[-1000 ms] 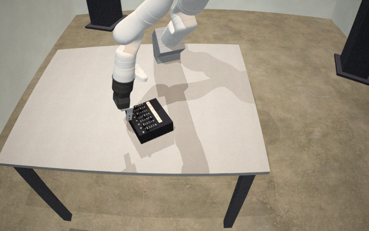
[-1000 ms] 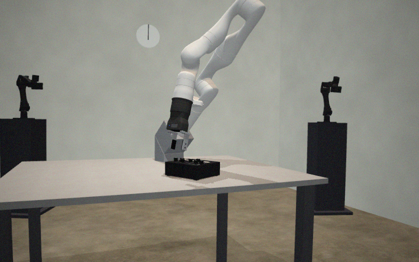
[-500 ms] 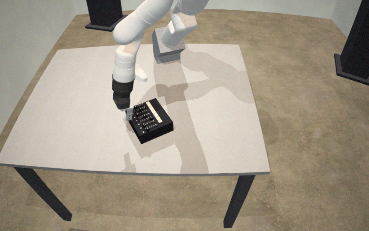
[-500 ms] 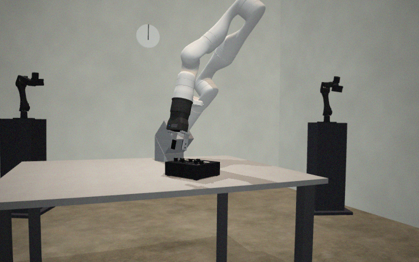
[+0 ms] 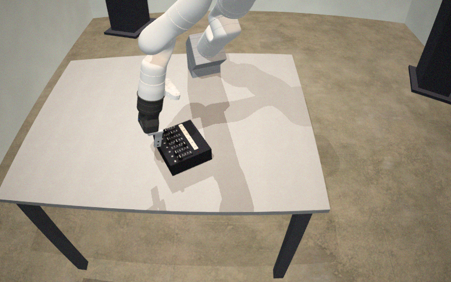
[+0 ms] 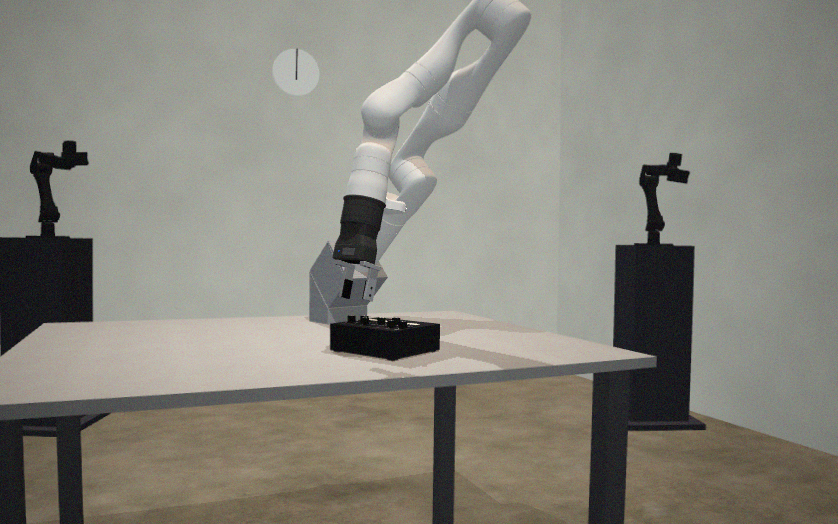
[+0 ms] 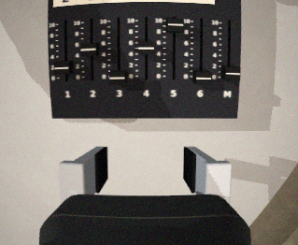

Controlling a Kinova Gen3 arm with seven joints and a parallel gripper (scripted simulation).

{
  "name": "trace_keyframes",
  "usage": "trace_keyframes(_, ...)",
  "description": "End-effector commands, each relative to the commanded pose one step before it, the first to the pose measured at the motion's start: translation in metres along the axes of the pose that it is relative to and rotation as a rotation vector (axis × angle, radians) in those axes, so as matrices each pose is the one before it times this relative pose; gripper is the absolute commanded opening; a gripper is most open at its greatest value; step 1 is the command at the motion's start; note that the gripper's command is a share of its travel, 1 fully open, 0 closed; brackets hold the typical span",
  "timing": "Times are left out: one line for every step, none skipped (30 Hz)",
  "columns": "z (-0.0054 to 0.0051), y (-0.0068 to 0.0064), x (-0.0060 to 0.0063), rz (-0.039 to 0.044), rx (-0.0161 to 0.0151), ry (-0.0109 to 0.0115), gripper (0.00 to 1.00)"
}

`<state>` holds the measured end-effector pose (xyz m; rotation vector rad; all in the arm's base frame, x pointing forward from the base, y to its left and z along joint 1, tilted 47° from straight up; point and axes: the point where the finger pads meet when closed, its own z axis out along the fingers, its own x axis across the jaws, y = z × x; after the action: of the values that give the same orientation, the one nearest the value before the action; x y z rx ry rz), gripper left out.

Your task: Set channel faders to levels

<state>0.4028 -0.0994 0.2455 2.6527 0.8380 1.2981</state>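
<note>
The black lighting desk [image 5: 194,161] [image 6: 384,343] [image 7: 148,107] stands flat on the table [image 5: 73,147]. Fader 1's cap [image 7: 61,68] sits near 2. Fader 2's cap [image 7: 88,50] sits near 5. Fader 3's cap [image 7: 117,78] is at the bottom. Fader 4's cap [image 7: 145,48] sits near 5. Fader 5's cap [image 7: 175,24] is near the top. Fader 6's cap [image 7: 204,78] is at the bottom. The master's cap [image 7: 232,73] is low. My gripper [image 5: 160,135] [image 6: 357,290] [image 7: 145,163] is open and empty. It hangs above the table just off the desk's front edge.
The arm's grey base block [image 5: 204,61] [image 6: 323,292] stands at the table's back edge. Black pedestals with small black robot arms stand on the floor beyond the table.
</note>
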Motion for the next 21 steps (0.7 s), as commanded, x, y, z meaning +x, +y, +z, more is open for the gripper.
trace_keyframes(-0.00029, 0.00053, -0.00005, 0.00021, -0.00136, -0.00003, 1.00)
trace_keyframes(-0.00001, -0.00001, 0.00001, 0.00023, 0.00002, 0.00001, 1.00)
trace_keyframes(-0.00002, -0.00002, 0.00001, 0.00045, 0.00004, 0.00002, 1.00)
trace_keyframes(-0.00003, -0.00002, 0.00002, 0.00073, 0.00007, 0.00003, 1.00)
trace_keyframes(-0.00005, -0.00004, 0.00002, 0.00106, 0.00010, 0.00004, 1.00)
trace_keyframes(-0.00006, -0.00005, 0.00003, 0.00146, 0.00013, 0.00006, 1.00)
trace_keyframes(-0.00008, -0.00006, 0.00004, 0.00190, 0.00018, 0.00008, 1.00)
trace_keyframes(0.00000, 0.00000, 0.00000, 0.00000, 0.00000, 0.00000, 1.00)
trace_keyframes(0.00000, 0.00000, 0.00000, 0.00000, 0.00000, 0.00000, 1.00)
trace_keyframes(-0.00010, -0.00008, 0.00005, 0.00240, 0.00022, 0.00010, 1.00)
trace_keyframes(-0.00013, -0.00010, 0.00006, 0.00294, 0.00027, 0.00012, 1.00)
trace_keyframes(-0.00015, -0.00012, 0.00007, 0.00353, 0.00033, 0.00014, 1.00)
trace_keyframes(-0.00018, -0.00014, 0.00009, 0.00415, 0.00039, 0.00016, 1.00)
trace_keyframes(-0.00021, -0.00016, 0.00010, 0.00481, 0.00045, 0.00018, 1.00)
trace_keyframes(-0.00024, -0.00019, 0.00011, 0.00550, 0.00052, 0.00021, 1.00)
trace_keyframes(-0.00027, -0.00021, 0.00013, 0.00623, 0.00059, 0.00023, 1.00)
trace_keyframes(-0.00030, -0.00024, 0.00014, 0.00698, 0.00067, 0.00025, 1.00)
trace_keyframes(-0.00033, -0.00027, 0.00015, 0.00775, 0.00074, 0.00027, 1.00)
trace_keyframes(-0.00037, -0.00030, 0.00016, 0.00855, 0.00082, 0.00029, 1.00)
trace_keyframes(-0.00040, -0.00032, 0.00018, 0.00936, 0.00091, 0.00030, 1.00)
trace_keyframes(-0.00044, -0.00036, 0.00019, 0.01019, 0.00100, 0.00031, 1.00)
